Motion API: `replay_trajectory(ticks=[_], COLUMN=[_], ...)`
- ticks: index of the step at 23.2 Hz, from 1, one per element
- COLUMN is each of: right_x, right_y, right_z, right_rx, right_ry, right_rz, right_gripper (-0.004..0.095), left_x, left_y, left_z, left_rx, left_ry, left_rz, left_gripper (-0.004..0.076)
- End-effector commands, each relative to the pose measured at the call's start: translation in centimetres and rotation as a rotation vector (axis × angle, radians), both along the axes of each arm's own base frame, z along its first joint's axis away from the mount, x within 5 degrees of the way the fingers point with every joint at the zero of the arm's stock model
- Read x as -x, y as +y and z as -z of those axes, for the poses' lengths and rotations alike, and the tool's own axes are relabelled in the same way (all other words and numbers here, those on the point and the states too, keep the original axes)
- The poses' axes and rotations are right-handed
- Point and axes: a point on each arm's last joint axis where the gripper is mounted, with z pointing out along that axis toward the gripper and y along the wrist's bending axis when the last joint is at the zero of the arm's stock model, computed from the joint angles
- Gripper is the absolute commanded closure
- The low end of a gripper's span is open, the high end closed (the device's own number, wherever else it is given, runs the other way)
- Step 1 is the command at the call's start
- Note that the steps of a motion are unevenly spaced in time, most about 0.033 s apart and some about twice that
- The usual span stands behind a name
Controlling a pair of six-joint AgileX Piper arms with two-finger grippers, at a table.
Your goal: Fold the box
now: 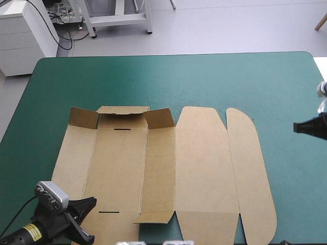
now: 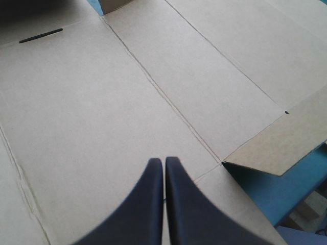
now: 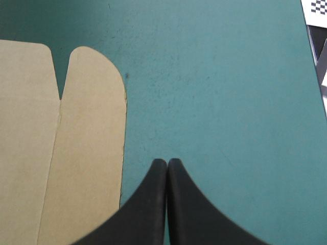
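The brown box (image 1: 204,168) lies as a flat cut sheet across the middle of the table. Its far small flaps (image 1: 84,117) stand up a little, and one near flap (image 1: 153,217) is partly lifted. My left gripper (image 1: 87,220) is at the sheet's near left corner, shut and holding nothing. In the left wrist view my left gripper (image 2: 164,162) hovers over a panel of the box (image 2: 102,112), with the lifted flap (image 2: 281,145) beside it. My right gripper (image 1: 302,126) is shut over the cover, well right of the sheet. In its own view my right gripper (image 3: 167,163) sits beside the rounded lid flap (image 3: 92,132).
Teal-green cover (image 1: 204,76) stretches beyond the sheet's far edge and to its right (image 3: 230,102). The sheet's near end reaches the table's front edge. A checkered marker (image 3: 317,7) shows past the table's edge in the right wrist view.
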Motion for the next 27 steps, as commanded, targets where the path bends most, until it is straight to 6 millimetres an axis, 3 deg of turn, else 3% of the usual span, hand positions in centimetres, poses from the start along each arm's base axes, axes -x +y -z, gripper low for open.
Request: replay_trajectory(ticks=[1,3,7,12,19,24,27], right_x=[2.9,4.1,5.1,5.2,5.1,5.1,5.1], right_y=[1.6,3.1,5.3,6.2,6.1,6.1,6.1], right_z=[1.6,3.7,6.1,6.7,6.6,6.6,6.6], right_rx=[-0.005,-0.010,0.011,0.020,0.049,0.049,0.047], right_ry=[-0.086,-0.074,-0.025,-0.014,-0.025,-0.025,-0.023], right_rz=[0.017,-0.038,-0.204,-0.285,-0.298,-0.298,-0.297], right_gripper=[0.0928,0.0928,0.0928,0.0928,0.0928,0.0928,0.0928], left_x=[-0.2,-0.2,-0.3,-1.4,-7.9,-12.2,-14.9], left_y=[-0.2,-0.2,-0.2,-0.6,-2.4,-3.3,-2.7], left_z=[-1.5,-1.5,-1.4,-2.0,-6.9,-7.4,-7.4], left_rx=[0.066,0.066,0.111,0.105,0.069,0.066,0.036], left_ry=[-0.049,-0.049,-0.006,0.051,0.086,0.122,0.150], left_rz=[-0.008,-0.008,-0.052,-0.065,-0.118,-0.208,-0.282], left_gripper=[0.0731,0.0731,0.0732,0.0732,0.0732,0.0731,0.0731])
